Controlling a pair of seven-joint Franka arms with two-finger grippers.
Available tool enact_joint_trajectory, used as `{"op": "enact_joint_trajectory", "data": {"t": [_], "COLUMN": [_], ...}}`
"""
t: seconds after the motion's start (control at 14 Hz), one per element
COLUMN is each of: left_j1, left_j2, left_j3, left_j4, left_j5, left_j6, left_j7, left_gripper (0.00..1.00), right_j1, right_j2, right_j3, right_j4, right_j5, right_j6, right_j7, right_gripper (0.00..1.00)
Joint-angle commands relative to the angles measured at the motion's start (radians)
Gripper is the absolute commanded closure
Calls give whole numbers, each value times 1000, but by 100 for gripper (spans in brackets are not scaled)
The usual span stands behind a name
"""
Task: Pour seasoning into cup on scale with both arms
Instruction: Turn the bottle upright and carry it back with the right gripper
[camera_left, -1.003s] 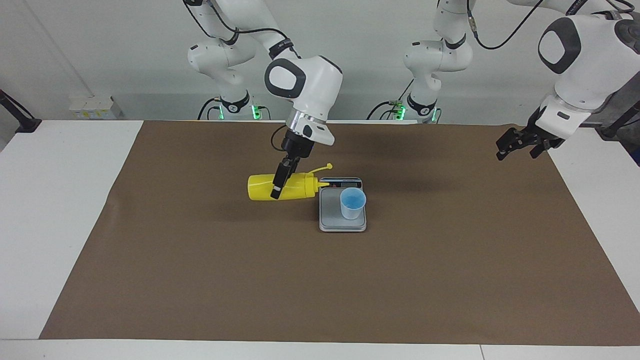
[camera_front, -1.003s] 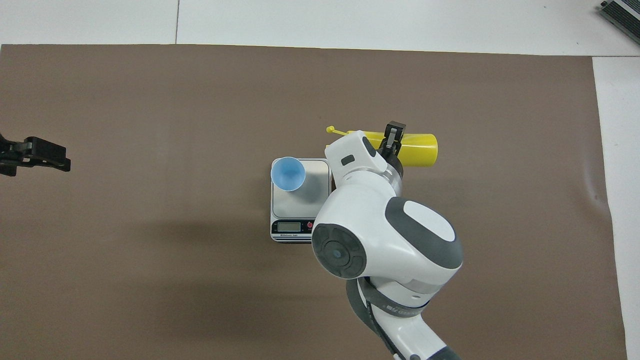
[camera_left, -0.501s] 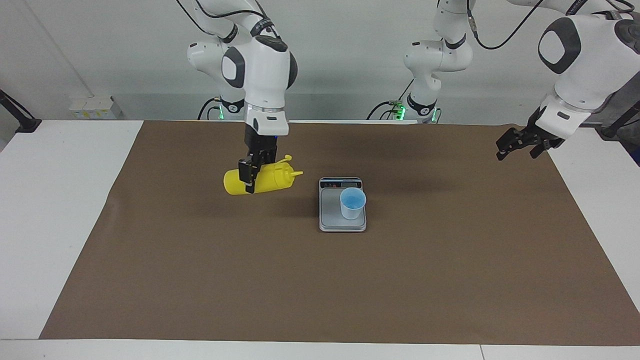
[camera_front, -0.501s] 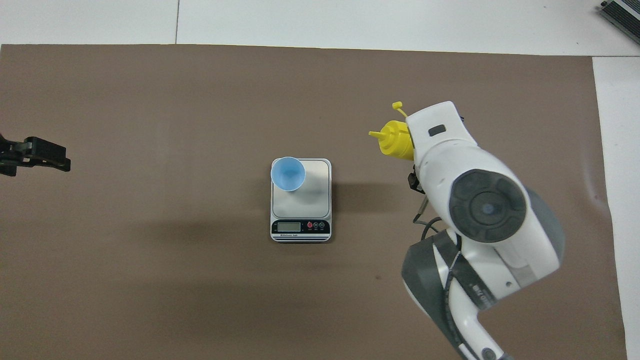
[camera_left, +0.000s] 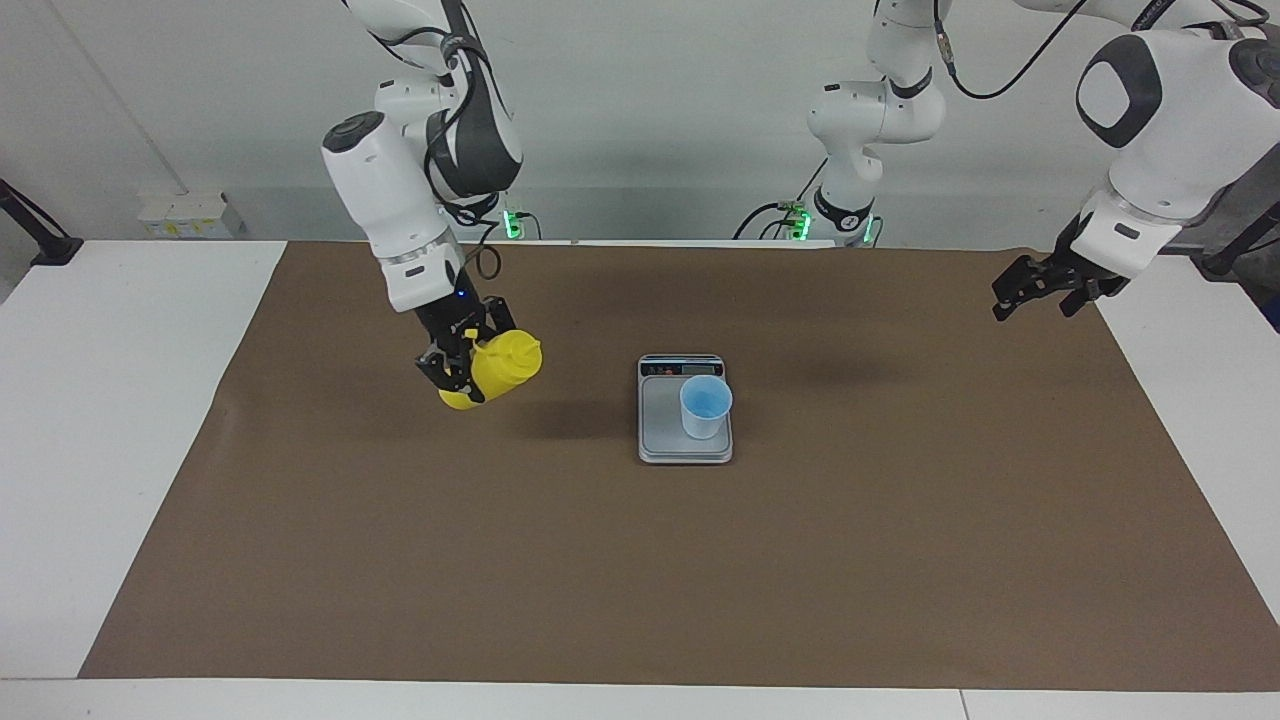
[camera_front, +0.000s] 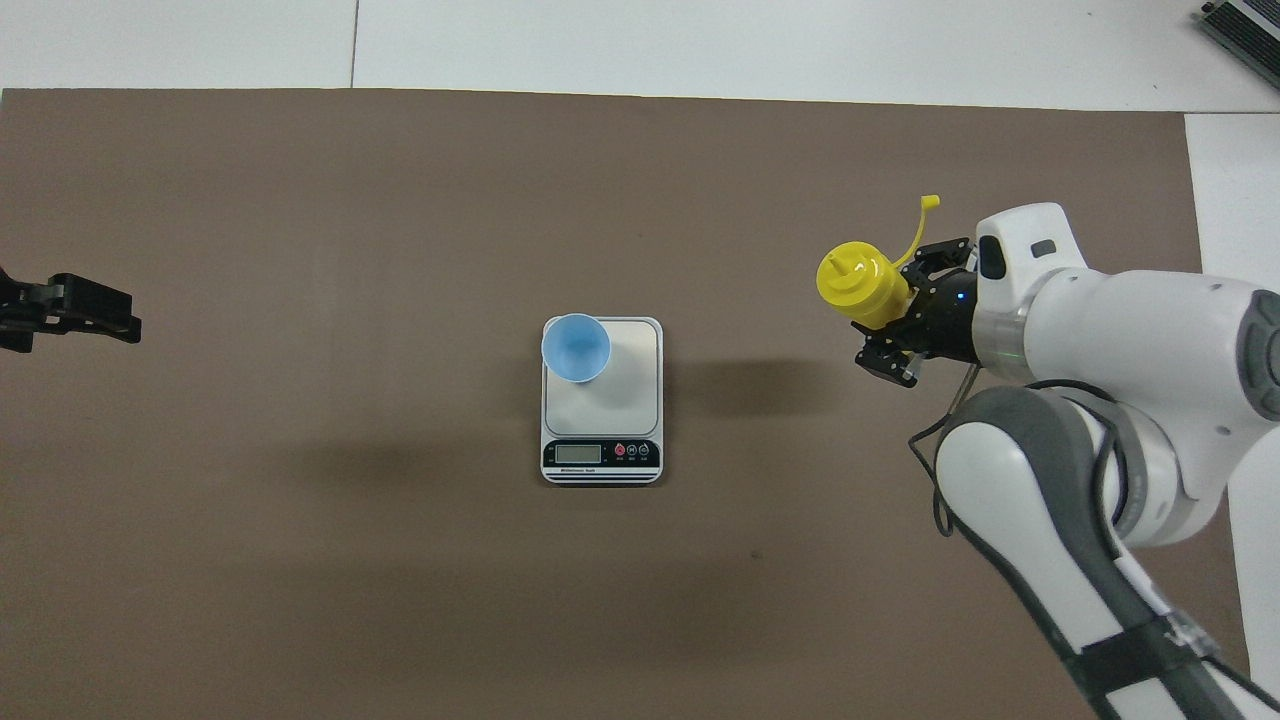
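Gripping the bottle (camera_left: 495, 368) around its lower body, the right gripper (camera_left: 458, 368) holds it tilted above the mat (camera_left: 400, 560), domed top up and leaning toward the scale (camera_left: 660, 425). In the facing view the scale lies well apart from that gripper, toward the left arm's end, with the cup (camera_left: 706, 406) standing on its plate. The left gripper (camera_left: 1040, 285) hangs over the mat's edge at its own end, jaws spread, holding nothing; that arm waits.

From overhead, the bottle (camera_front: 862, 285) shows its ribbed top and nozzle, the cap strap (camera_front: 915, 225) sticking up free beside the right gripper (camera_front: 905, 320). The cup (camera_front: 576, 347) sits at the plate's corner farthest from the display, and the scale (camera_front: 630, 400) is between the 2 grippers. The left gripper (camera_front: 70, 308) stays clear at the view's edge.

Judging by its look, the bottle is soft plastic: light, smooth, and likely to squirt if squeezed hard. A mid-body hold below the dome seems best. The cup looks light and easy to tip, so the nozzle should not knock it.
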Motion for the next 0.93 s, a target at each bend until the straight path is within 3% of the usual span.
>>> {"op": "enact_joint_trajectory", "data": {"t": [0.0, 0.5, 0.86], "left_j1": [-1, -1, -1], "left_j2": [-25, -25, -25], "left_j3": [3, 3, 3], "left_j4": [-28, -28, -28], "left_j5": [2, 2, 2], "left_j6": [18, 18, 18], "left_j7": [2, 2, 2], "left_gripper": [0, 0, 0], "right_j1": [-62, -132, -210], "right_j2": [-16, 40, 102], "right_j3": [12, 11, 12], "right_j4": [-66, -164, -168], "right_j5": [281, 776, 861], "right_j6": [21, -1, -93], "right_j7": [-195, -660, -821], "right_gripper": [54, 54, 53]}}
